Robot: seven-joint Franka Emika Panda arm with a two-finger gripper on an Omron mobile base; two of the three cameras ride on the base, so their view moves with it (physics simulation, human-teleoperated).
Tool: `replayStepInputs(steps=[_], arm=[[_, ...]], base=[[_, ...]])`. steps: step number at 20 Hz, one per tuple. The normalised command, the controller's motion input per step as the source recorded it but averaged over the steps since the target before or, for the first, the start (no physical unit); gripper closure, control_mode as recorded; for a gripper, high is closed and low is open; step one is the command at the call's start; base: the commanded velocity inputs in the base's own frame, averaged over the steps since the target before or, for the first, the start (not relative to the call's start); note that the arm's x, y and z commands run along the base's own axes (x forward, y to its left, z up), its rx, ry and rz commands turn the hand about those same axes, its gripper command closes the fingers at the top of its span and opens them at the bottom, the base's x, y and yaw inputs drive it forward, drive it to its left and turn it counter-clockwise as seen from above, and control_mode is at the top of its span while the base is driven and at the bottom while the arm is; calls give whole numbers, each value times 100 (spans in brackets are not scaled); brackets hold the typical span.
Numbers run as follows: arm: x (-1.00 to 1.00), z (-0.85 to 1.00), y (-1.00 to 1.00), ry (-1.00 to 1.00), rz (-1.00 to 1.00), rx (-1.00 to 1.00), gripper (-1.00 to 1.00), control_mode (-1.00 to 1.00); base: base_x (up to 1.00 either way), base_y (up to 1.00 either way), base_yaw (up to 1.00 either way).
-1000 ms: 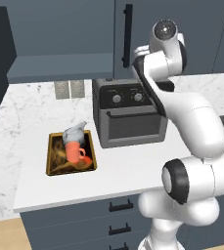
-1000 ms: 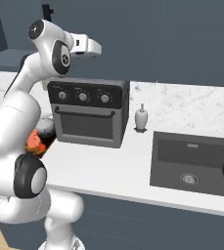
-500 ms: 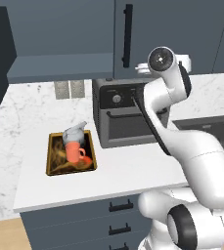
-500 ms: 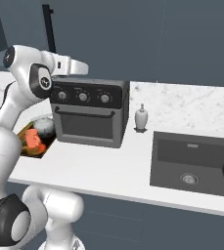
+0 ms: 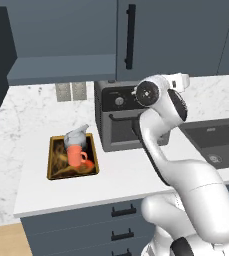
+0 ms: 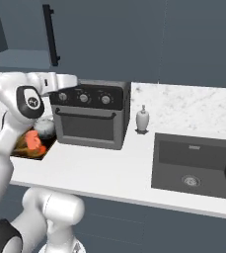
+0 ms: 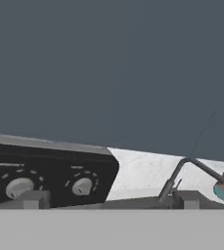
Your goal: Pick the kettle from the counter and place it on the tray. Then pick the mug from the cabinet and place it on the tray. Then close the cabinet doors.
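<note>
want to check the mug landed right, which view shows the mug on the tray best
The left base view: the mug sits in plain sight inside the tray, close beside the kettle. In the right base view most of it shows just right of the arm, as an orange-red patch. The hand view faces the oven and cabinet instead.

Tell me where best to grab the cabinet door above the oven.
Probably the black bar handle, near mid-height, from the front, jaws either side: it is slim and vertical, and the flat cabinet door offers no other hold.
</note>
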Motion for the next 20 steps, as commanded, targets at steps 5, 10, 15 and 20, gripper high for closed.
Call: replayStepInputs(steps=[5,10,15,20], arm=[[-39,-21,62,0,-10,-29,-100,-100],[-37,-4,73,0,-9,-30,-100,-100],[-15,-1,52,0,-7,-21,-100,-100],[1,-12,3,0,0,-9,-100,-100]], base=[[0,0,0],[0,0,0],[0,0,0],[0,0,0]])
